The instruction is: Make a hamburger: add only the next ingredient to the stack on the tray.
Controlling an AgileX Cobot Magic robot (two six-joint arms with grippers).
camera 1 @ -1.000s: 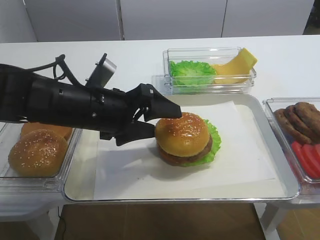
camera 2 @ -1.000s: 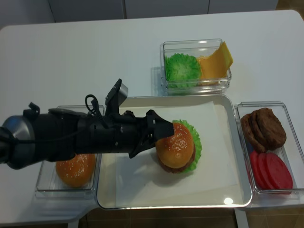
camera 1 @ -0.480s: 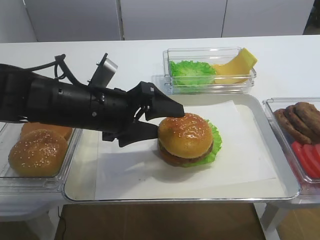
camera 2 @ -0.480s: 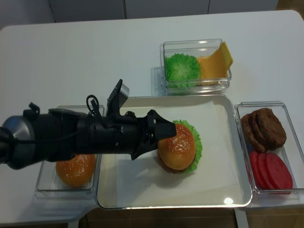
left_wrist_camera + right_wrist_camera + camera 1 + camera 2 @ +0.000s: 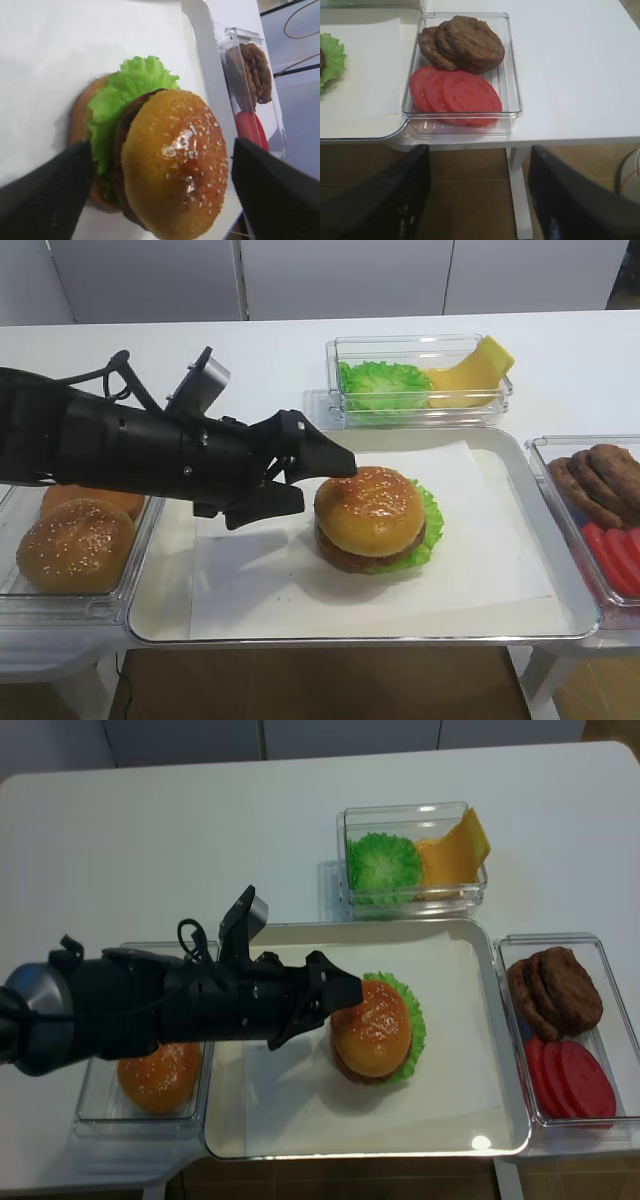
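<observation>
on my screens: large rectangular silver metal tray (image 5: pixel 560 570) with white paper liner (image 5: pixel 260 585), and on the liner the hamburger (image 5: pixel 372 522), its domed glossy golden sesame bun top (image 5: pixel 370 508) seated on the brown meat patty (image 5: pixel 345 558) over frilly green lettuce leaf (image 5: pixel 430 520). my black left gripper (image 5: pixel 305 480) sits just left of the bun, jaws spread wide, nothing between them; the left wrist view shows both fingers (image 5: pixel 42 187) flanking the burger without touching. my right gripper (image 5: pixel 477 200) hangs off the table edge, released and empty, below a clear plastic bin (image 5: pixel 512 100) of dark patties (image 5: pixel 465 42) and red tomato slices (image 5: pixel 457 92). another clear bin (image 5: pixel 10 605) at left holds spare sesame buns (image 5: pixel 70 545).
</observation>
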